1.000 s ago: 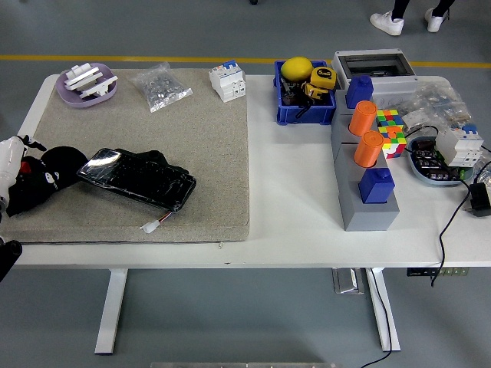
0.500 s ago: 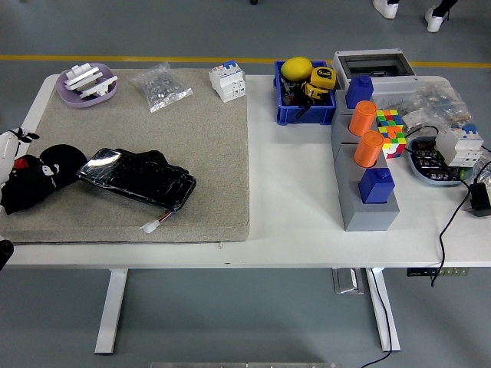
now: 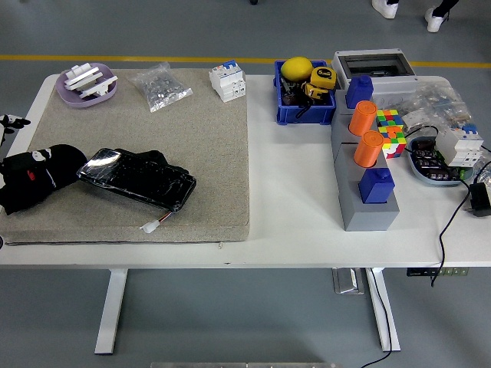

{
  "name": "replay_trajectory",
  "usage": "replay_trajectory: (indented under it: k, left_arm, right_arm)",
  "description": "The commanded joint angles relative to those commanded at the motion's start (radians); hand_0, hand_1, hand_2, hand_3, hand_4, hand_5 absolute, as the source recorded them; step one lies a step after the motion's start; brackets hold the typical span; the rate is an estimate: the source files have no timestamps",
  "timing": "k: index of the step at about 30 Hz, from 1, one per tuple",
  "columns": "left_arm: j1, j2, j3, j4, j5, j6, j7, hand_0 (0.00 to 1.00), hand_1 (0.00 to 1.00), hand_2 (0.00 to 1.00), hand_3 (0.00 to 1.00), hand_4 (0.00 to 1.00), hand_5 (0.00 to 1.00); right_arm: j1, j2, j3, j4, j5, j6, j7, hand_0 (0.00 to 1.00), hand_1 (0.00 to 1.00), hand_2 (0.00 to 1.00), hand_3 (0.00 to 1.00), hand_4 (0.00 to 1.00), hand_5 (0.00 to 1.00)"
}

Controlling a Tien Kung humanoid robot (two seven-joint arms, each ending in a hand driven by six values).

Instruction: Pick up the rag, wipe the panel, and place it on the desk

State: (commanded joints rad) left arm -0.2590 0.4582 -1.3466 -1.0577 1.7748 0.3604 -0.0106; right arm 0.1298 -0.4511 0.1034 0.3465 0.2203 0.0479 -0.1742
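The black rag (image 3: 34, 182) lies crumpled on the grey felt mat (image 3: 192, 153) at the table's far left, its right end touching the panel. The panel (image 3: 140, 179), a glossy black slab with a white connector on a short wire (image 3: 152, 225), lies slantwise on the mat just right of the rag. Only a small white and black tip of my left hand (image 3: 9, 123) shows at the left edge, above the rag and apart from it. The right hand is out of the picture.
On the mat's far side are a purple dish (image 3: 87, 84), a bag of screws (image 3: 159, 86) and a white breaker (image 3: 229, 81). To the right stand a blue bin (image 3: 304, 103), a grey stand with orange cylinders (image 3: 367, 176), a colour cube (image 3: 390, 129) and cables. A person's shoes (image 3: 387, 8) show at the top.
My left hand has drawn back off the rag toward the left edge and upward. The rag has spread slightly and now lies free on the mat. The panel has not moved.
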Motion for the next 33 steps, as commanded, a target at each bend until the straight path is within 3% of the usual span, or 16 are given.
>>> replay_trajectory:
  k: [5,6,11,12,17,18,20,25,33]
  left_arm:
    - [0.035,-0.032,-0.094,-0.048,-0.212,-0.039,-0.103,0.593,0.725,0.778,0.776,0.998,0.525]
    - [0.038,-0.038,-0.104,-0.051,-0.251,-0.048,-0.120,0.616,0.725,0.758,0.745,0.903,0.379]
    - [0.048,-0.067,-0.136,-0.042,-0.454,-0.114,-0.199,0.616,0.725,0.758,0.745,0.903,0.379]
    - [0.052,-0.078,-0.147,-0.038,-0.493,-0.129,-0.213,0.637,0.728,0.744,0.694,0.890,0.360]
    - [0.071,-0.133,-0.202,-0.037,-0.687,-0.180,-0.264,0.637,0.728,0.744,0.694,0.890,0.360]
    - [0.076,-0.146,-0.207,-0.040,-0.727,-0.187,-0.271,0.626,0.719,0.726,0.644,0.880,0.352]
    - [0.084,-0.174,-0.213,-0.056,-0.782,-0.197,-0.287,0.626,0.719,0.726,0.644,0.880,0.352]
    - [0.090,-0.225,-0.215,-0.080,-0.827,-0.199,-0.308,0.618,0.715,0.709,0.633,0.882,0.352]
    - [0.105,-0.230,-0.193,-0.103,-0.828,-0.197,-0.311,0.621,0.716,0.703,0.631,0.884,0.353]
  right_arm:
    - [-0.003,0.003,0.004,-0.001,-0.001,0.000,0.000,0.781,0.648,0.704,0.662,0.998,0.522]
    - [-0.003,0.003,0.004,-0.002,-0.001,-0.001,0.000,0.780,0.648,0.704,0.663,0.998,0.522]
    - [-0.004,0.006,0.006,-0.002,-0.002,-0.001,0.000,0.780,0.648,0.704,0.663,0.998,0.522]
    - [-0.004,0.007,0.005,-0.002,-0.002,-0.001,0.000,0.781,0.649,0.704,0.663,0.998,0.522]
    - [-0.006,0.009,0.004,-0.003,0.001,-0.001,-0.001,0.781,0.649,0.704,0.663,0.998,0.522]
    - [-0.007,0.010,0.002,-0.004,0.003,-0.001,-0.001,0.781,0.648,0.704,0.663,0.998,0.521]
    - [-0.010,0.010,0.001,-0.004,0.003,0.000,-0.001,0.781,0.648,0.704,0.663,0.998,0.521]
    - [-0.013,0.012,-0.002,-0.005,0.006,0.001,-0.001,0.780,0.649,0.704,0.663,0.998,0.521]
    - [-0.016,0.019,-0.011,-0.008,0.011,0.002,0.000,0.781,0.650,0.704,0.663,0.998,0.521]
